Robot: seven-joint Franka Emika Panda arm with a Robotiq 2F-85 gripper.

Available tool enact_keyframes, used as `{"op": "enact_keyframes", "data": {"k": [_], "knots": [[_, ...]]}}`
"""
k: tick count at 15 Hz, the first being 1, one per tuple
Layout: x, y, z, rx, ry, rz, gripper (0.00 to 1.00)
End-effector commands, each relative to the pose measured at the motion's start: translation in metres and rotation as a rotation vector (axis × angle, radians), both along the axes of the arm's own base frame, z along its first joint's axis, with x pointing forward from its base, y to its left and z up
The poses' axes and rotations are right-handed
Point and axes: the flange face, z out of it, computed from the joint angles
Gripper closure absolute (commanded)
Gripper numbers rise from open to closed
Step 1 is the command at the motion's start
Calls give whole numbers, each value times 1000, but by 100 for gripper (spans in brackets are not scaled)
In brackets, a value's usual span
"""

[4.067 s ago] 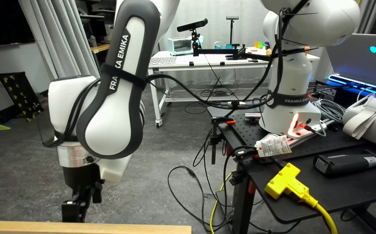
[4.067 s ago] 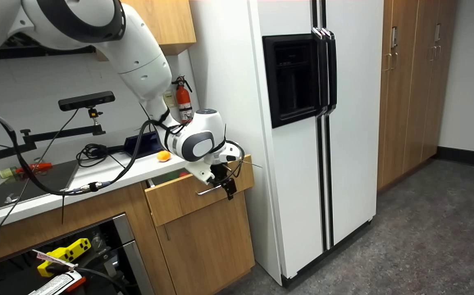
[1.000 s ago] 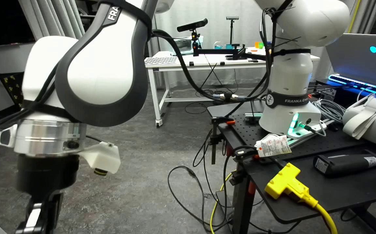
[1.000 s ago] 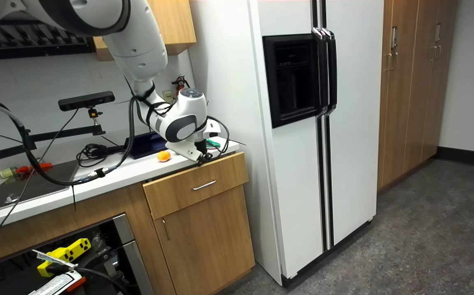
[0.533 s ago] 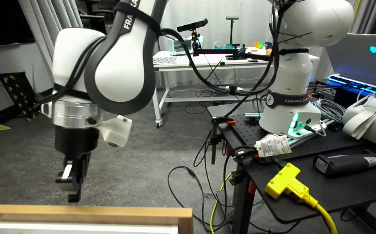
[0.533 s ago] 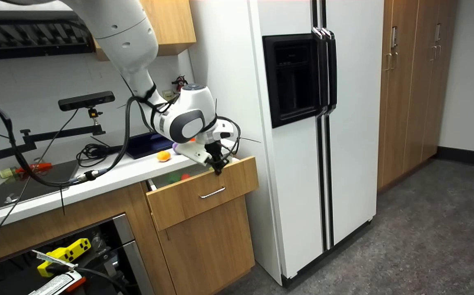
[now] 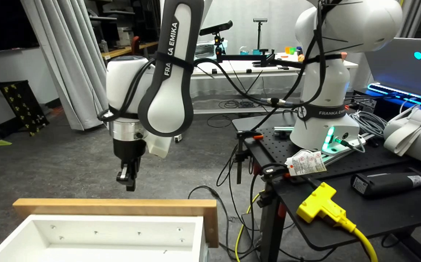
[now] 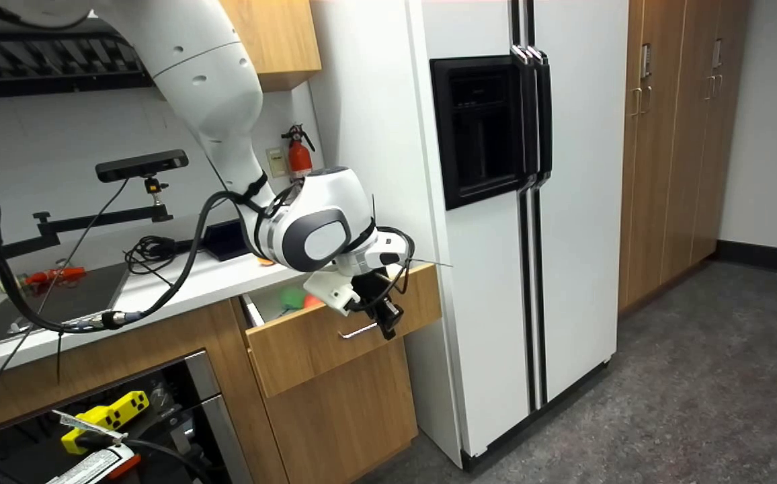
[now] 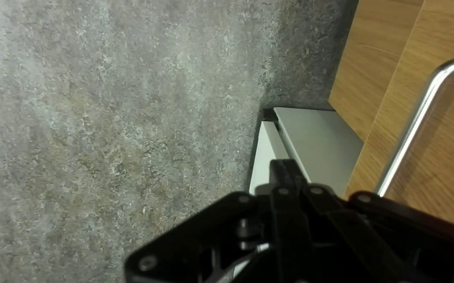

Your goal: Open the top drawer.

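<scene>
Plainly, top drawer (image 7: 117,236) open; tool (image 9: 286,171) just outside its front (image 8: 314,344).

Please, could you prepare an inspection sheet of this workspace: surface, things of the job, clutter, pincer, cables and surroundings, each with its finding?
Surface: white countertop, partly hidden by the arm.
Job's things: top drawer open, a green thing and a red-orange thing inside.
Clutter: dark blue tray and orange item on the countertop; yellow power splitter on the black table.
Pincer: shut, nothing seen in it; near the top drawer's metal handle, contact unclear.
Cables: black cable hangs slack beside the arm; yellow cord runs off the black table's edge.
Surroundings: white refrigerator beside the wooden cabinet; red fire extinguisher partly behind the arm.
</scene>
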Motion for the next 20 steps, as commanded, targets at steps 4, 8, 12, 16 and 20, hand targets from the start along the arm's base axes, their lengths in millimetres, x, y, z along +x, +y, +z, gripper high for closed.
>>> {"op": "enact_keyframes", "data": {"k": [4,8,12,16,20], "knots": [[-16,39,47,-76,-96,25,100],[-14,58,77,-167,-174,74,100],[-10,96,96,-186,-229,167,100],[-12,143,105,-102,-284,248,100],[-10,167,92,-25,-262,278,100]]}}
